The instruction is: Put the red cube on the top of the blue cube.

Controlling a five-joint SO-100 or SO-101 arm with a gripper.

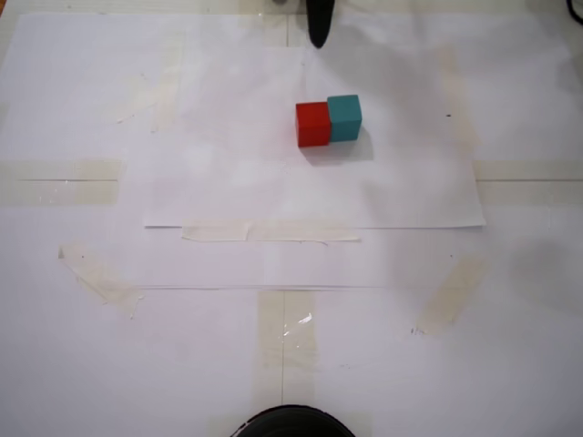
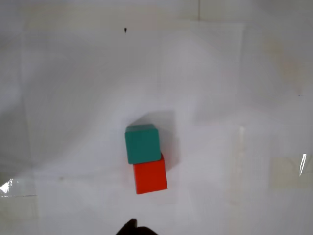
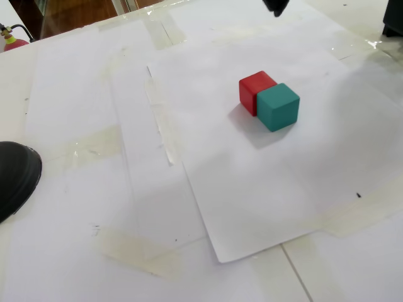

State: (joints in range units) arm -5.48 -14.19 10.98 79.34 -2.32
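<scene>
Fixed view from above shows the red cube on the left and the blue cube on the right, the 2 touching along 1 face on the white paper sheet that is taped over the table; the blue one sits slightly farther back, so the pair is a little staggered. Neither is stacked: both rest on the paper, so the lift is not yet done. Just behind them, at the far edge of that picture, hangs the dark tip of the gripper, well apart from the cubes and roughly in line with the red one, a touch to its right. Wrist view has the blue cube farther from the camera and the red cube nearer, with a dark bit of the gripper at the bottom edge, so the red cube lies ahead of the jaws with nothing between. Little of the jaws shows, but they are shut, with nothing between them. My reading is that the coming grasp turns on the shared face: the fingers cannot close across it, so they would need to take the red cube by its 2 free sides, the ones running away from the blue cube.
</scene>
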